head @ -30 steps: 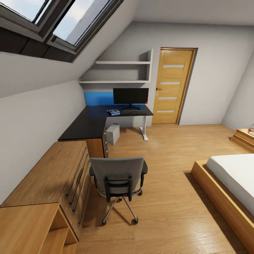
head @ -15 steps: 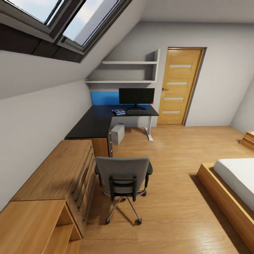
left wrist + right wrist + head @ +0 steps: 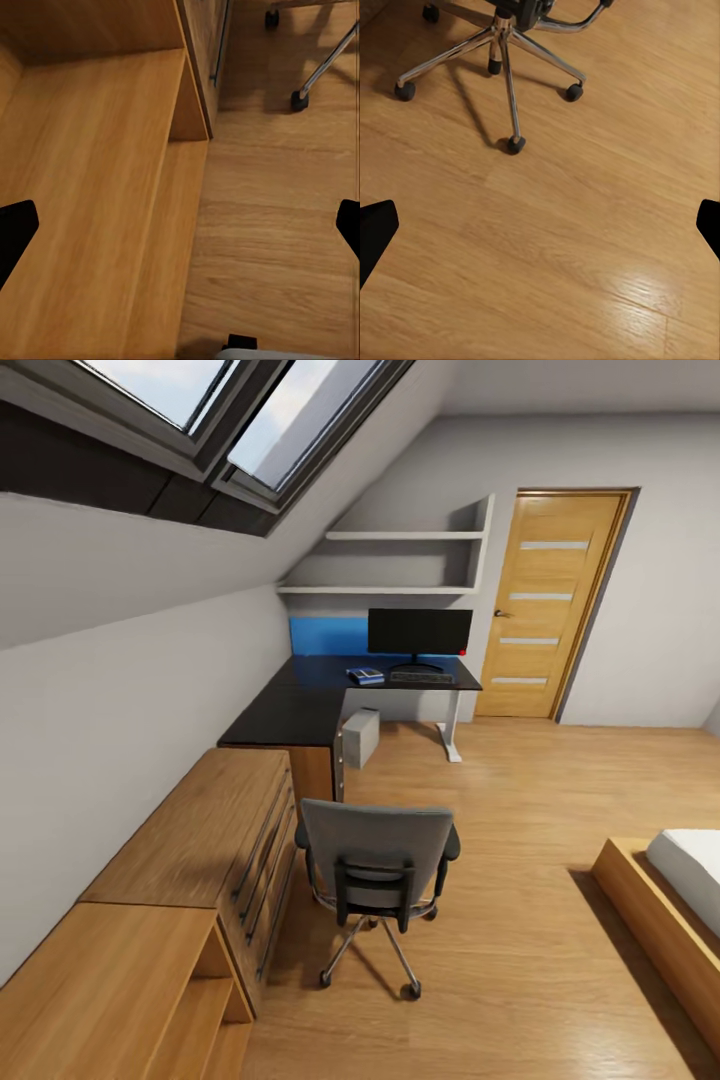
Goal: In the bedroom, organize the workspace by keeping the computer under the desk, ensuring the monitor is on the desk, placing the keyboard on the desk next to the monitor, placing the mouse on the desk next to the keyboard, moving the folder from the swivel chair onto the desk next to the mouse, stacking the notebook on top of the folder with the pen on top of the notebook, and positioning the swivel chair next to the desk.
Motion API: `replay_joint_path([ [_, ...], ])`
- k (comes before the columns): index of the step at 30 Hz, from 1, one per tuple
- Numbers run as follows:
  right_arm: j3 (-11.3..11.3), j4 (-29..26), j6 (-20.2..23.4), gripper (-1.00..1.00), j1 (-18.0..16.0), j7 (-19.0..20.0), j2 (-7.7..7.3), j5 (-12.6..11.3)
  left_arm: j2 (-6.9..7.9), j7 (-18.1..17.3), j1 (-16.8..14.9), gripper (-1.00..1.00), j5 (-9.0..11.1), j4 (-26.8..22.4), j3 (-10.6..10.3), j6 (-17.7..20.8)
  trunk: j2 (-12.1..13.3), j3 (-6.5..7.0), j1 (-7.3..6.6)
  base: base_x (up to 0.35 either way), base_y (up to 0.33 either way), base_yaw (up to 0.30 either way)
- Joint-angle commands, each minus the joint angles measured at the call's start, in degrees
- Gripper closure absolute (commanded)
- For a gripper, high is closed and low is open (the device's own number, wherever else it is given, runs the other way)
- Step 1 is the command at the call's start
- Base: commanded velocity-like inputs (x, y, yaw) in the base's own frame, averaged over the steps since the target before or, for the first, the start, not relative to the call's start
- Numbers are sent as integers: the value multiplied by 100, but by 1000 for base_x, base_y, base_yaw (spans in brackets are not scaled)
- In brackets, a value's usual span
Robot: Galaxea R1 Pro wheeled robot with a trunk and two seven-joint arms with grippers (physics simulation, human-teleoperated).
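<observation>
The black-topped desk (image 3: 290,710) stands in the far corner under the sloped wall. On it are the monitor (image 3: 420,632), the keyboard (image 3: 421,677) in front of it, and a small blue-and-white flat item (image 3: 365,676) to the keyboard's left. The pale computer (image 3: 361,737) sits on the floor under the desk. The grey swivel chair (image 3: 378,843) stands nearer, its back toward me and hiding its seat; the folder is hidden. My left gripper (image 3: 180,232) is open over the cabinet's edge and floor. My right gripper (image 3: 540,232) is open above the floor near the chair's chrome base (image 3: 506,45).
A low light-wood cabinet (image 3: 190,840) with drawers and an open shelf (image 3: 190,1020) runs along the left wall beside the chair. A wooden door (image 3: 548,605) is right of the desk. The bed's corner (image 3: 680,900) is at the right. A chair castor (image 3: 300,100) shows by the cabinet.
The whole head view has shifted to the right, so the camera has turned left; the bed has slid mostly out of frame. No thing in the room has visibly moved.
</observation>
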Motion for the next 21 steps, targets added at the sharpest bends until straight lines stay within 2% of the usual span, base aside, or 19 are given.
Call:
replay_joint_path([
  [1,14,2,3,-100,-4,-60,-1,57,-14,28,-5,-100,29,2,-42,-13,-12,-13,3,0,0,47],
  [8,11,3,3,-100,-4,-60,-1,57,-107,-3,-5,-100,29,1,-48,-10,-12,-15,3,0,0,17],
  [14,14,0,3,-100,-4,-60,-1,57,-127,-6,-5,-100,30,1,-50,1,-12,-16,3,0,0,2],
  [21,15,1,3,-100,-4,-60,-1,57,-141,-6,-5,-100,27,-1,-57,192,-293,-141,157,0,0,0],
])
